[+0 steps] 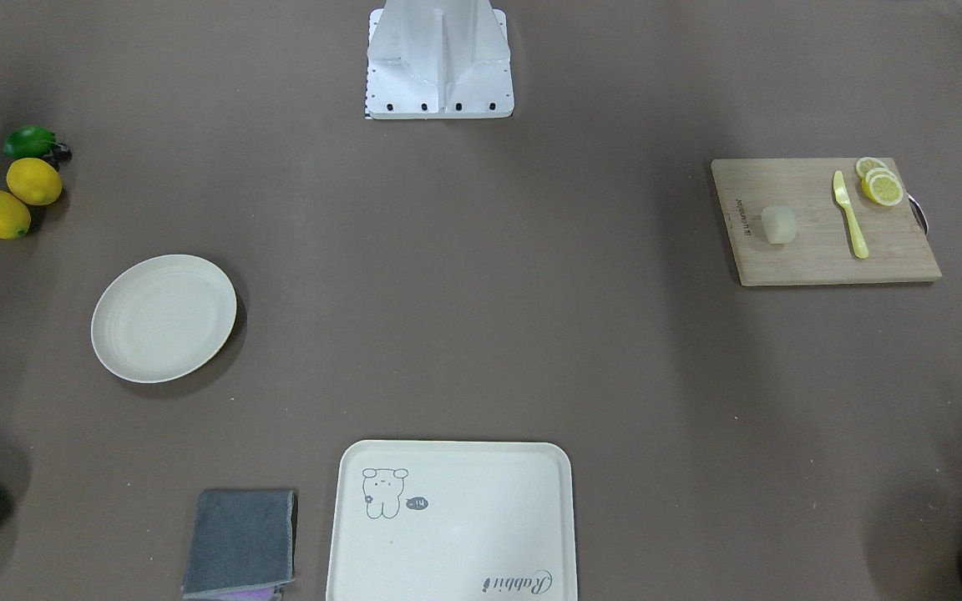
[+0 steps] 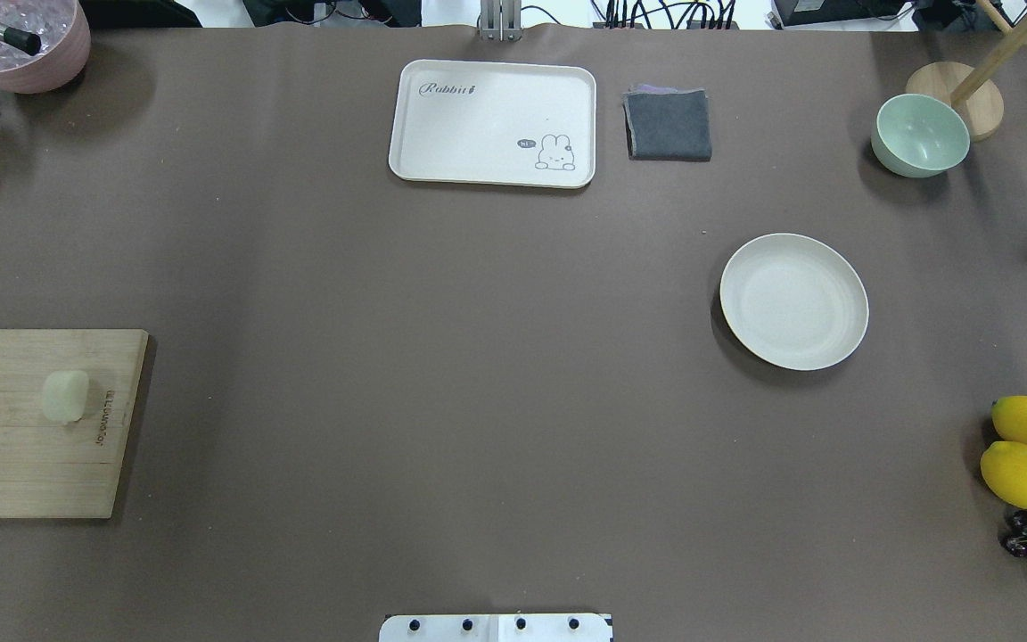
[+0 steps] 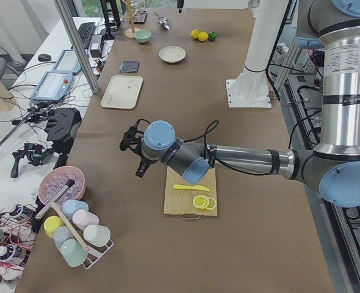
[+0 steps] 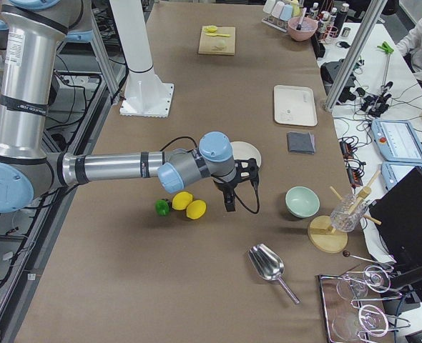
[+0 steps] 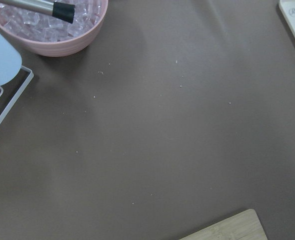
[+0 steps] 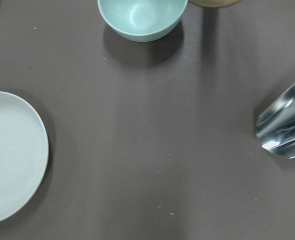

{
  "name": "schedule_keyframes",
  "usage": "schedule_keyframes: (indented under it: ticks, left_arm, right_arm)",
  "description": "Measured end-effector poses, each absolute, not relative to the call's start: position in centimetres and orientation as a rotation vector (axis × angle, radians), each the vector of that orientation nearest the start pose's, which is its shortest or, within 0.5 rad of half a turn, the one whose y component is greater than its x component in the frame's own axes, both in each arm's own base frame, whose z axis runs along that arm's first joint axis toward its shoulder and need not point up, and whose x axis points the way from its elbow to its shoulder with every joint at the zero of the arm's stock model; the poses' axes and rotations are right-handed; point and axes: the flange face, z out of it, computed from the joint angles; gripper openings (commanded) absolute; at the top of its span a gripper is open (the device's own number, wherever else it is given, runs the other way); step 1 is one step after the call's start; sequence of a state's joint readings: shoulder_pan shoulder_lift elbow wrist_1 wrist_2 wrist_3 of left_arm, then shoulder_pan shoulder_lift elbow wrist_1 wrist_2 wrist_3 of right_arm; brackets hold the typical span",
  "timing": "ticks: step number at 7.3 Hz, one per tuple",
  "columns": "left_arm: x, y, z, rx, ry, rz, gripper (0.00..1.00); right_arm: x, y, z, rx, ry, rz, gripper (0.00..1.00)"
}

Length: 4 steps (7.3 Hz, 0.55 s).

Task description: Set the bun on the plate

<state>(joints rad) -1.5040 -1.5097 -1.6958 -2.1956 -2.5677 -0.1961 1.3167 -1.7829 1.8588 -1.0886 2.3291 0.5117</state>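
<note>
Cream bun (image 1: 778,224): on the wooden board (image 1: 823,221), well apart from the plate (image 1: 164,318).
Nearer: left end effector (image 3: 141,170); the bun lies toward the robot from it.
Grip state: both open and empty.

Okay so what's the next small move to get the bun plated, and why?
Probably bring the left gripper over the bun: it lies on the cutting board on that arm's side, while the gripper hangs beside the board, not above it.

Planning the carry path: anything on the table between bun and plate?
Nothing: beyond the cutting board under the bun, the stretch to the plate is bare table, clearest in the overhead view.
</note>
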Motion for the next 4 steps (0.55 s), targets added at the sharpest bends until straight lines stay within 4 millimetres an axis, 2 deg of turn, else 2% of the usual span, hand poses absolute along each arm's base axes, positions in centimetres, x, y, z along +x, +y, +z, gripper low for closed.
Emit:
schedule_keyframes:
  ticks: [2,3,4]
  left_arm:
    - [0.7,-46.8,54.0,0.454,1.074,0.213,0.99]
    - [1.5,-45.8,54.6,0.438,1.094,0.196,0.99]
    - [1.9,-44.6,55.4,0.431,1.105,0.193,0.99]
  right_arm:
    - [-12.6,-41.8,54.1,0.199,-0.91,0.112,0.95]
    - [-16.2,-40.9,53.7,0.201,-0.912,0.139,0.88]
    - [-18.9,-40.1,53.6,0.197,-0.912,0.163,0.83]
